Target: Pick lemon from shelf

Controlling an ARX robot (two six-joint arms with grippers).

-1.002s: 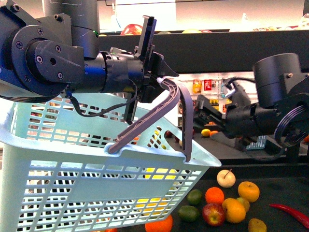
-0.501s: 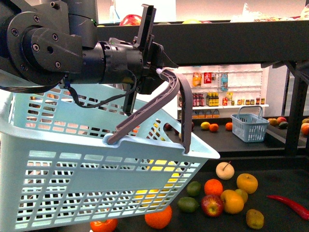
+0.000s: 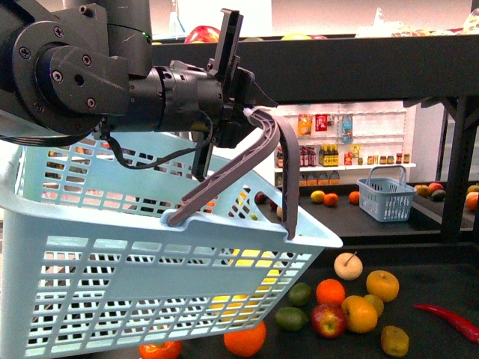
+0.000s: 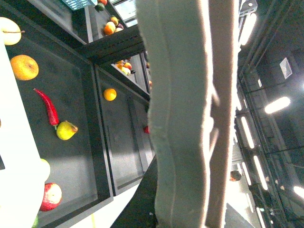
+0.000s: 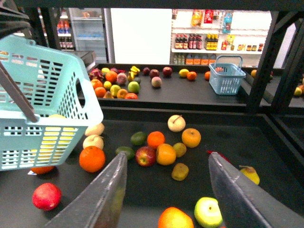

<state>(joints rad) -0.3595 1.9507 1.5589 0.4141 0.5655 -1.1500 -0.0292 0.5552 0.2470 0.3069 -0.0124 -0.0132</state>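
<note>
2 s ago the right arm filled the right side of the front view. It's gone from that view now, so the tray of the shelf (image 3: 441, 278) is open to sight again. The basket (image 3: 112, 224) hangs much as it did, tilted, w/ the left tool (image 3: 241, 112) clamped on its grey handle (image 3: 251, 157). The right tool (image 5: 166, 190) hovers above the tray, fingers (image 5: 107, 194) apart, nothing between them.

The lemon (image 3: 232, 262) is prob. the bright yellow showing through the basket's slats, so inside the basket, not on the tray. If so, the pick looks done & the right arm has pulled clear — a judgement, not a certainty.

Hard to make out:
- The yellow shows only in slivers, no outline, so another fruit can't be ruled out.
- The basket hides the left part of the tray in the front view.
- The left wrist view is mostly blocked by the pale handle up close — the tool's own fingers don't show there.
- A 2nd small yellow fruit (image 3: 318, 196) sits on the rear rack just beside an orange (image 3: 331, 199), too small to ID.
</note>
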